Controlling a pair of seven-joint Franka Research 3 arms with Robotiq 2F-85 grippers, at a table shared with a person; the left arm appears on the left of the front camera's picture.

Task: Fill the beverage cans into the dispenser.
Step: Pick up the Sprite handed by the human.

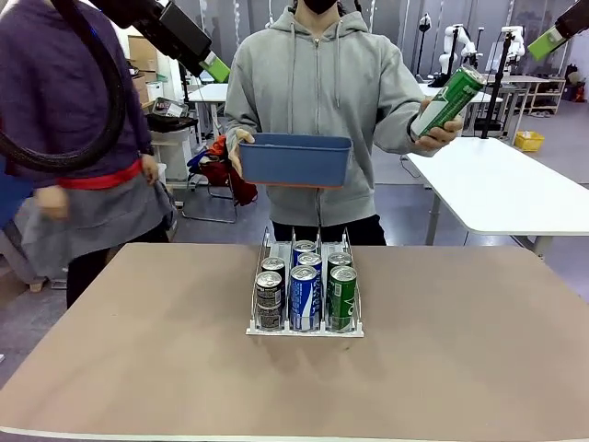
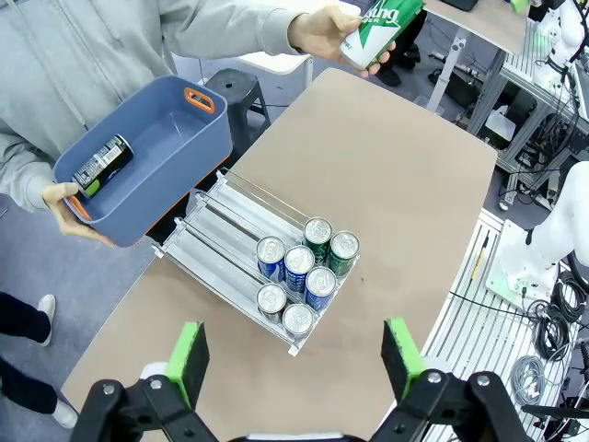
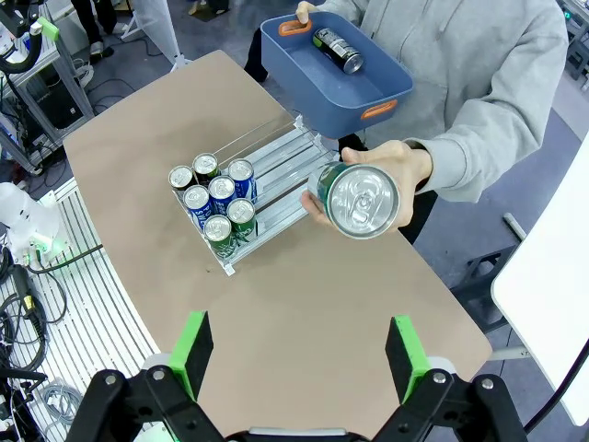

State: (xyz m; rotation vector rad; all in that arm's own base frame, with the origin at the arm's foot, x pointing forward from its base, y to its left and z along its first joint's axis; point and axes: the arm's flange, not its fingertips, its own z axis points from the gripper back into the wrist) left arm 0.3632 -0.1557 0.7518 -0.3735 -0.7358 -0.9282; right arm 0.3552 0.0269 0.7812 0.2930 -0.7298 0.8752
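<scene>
Aluminium, slim, green-and-white: 1 beverage can (image 1: 448,101) held out tilted in the person's hand (image 1: 440,136), high above the table's right far corner.
- Handling (judged): likely full, so some weight and a stiff wall; smooth painted skin, slippery; dents if squeezed hard. Grip across the mid-body, on the stretch towards the silver top, since the person's fingers wrap the lower half.
- Dispenser (image 1: 304,330) sits at mid-table, nearer the far edge. 3 lanes, 7 cans (image 1: 305,295) packed at the near end: 2 dark in the left lane, 3 blue in the middle, 2 green in the right.
- Lane floors behind those 7 lie bare up to the far end, where wire guides stand up. Loading from that end looks right.
- Blue bin (image 2: 175,138) in the person's other hand, above the dispenser's far end, tilted; 1 dark can (image 2: 101,166) lies inside.
- Left gripper (image 2: 294,341): jaws wide, holding nothing, high over the near-left side.
- Right gripper (image 3: 299,345): jaws wide, holding nothing, facing the offered can's top.
- Table (image 1: 460,350) bare on both sides of the dispenser and along the near edge; ample room to swing.
</scene>
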